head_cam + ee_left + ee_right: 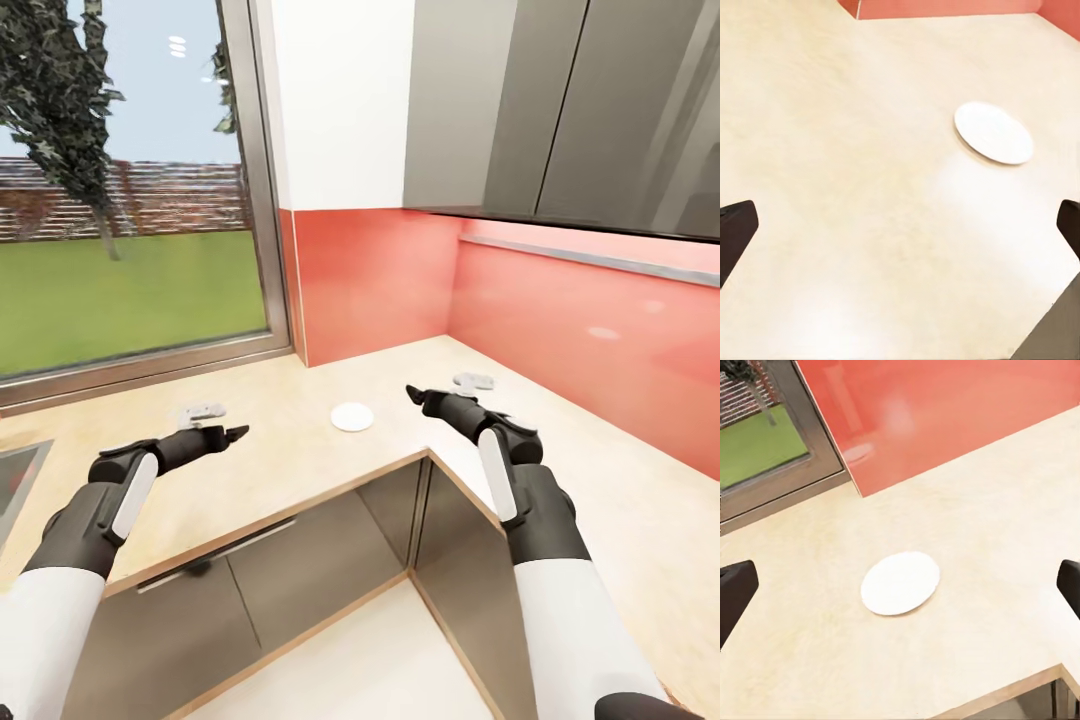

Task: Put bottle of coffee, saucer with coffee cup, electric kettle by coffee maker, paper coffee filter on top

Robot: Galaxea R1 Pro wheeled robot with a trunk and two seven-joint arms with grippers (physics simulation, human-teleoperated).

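The saucer (352, 417) is a small flat white disc lying on the light wood-grain kitchen countertop (290, 455) near its inner corner, with nothing on it. My left gripper (236, 433) hovers over the worktop to the saucer's left, open and empty. My right gripper (413, 394) hangs open just right of the saucer, also empty. The left wrist view has the saucer (993, 133) ahead of the spread fingers (735, 229). In the right wrist view the saucer (901, 583) lies between and beyond the fingers (735, 585).
A glossy red backsplash (380, 280) lines the corner, with grey upper cabinets (560, 110) above on the right. A large window (120, 190) fills the left wall. A sink edge (15, 480) shows far left. Grey cabinet fronts (280, 580) sit below. Small pale grey shapes (203, 410) (474, 380) by the grippers are parts of my wrists.
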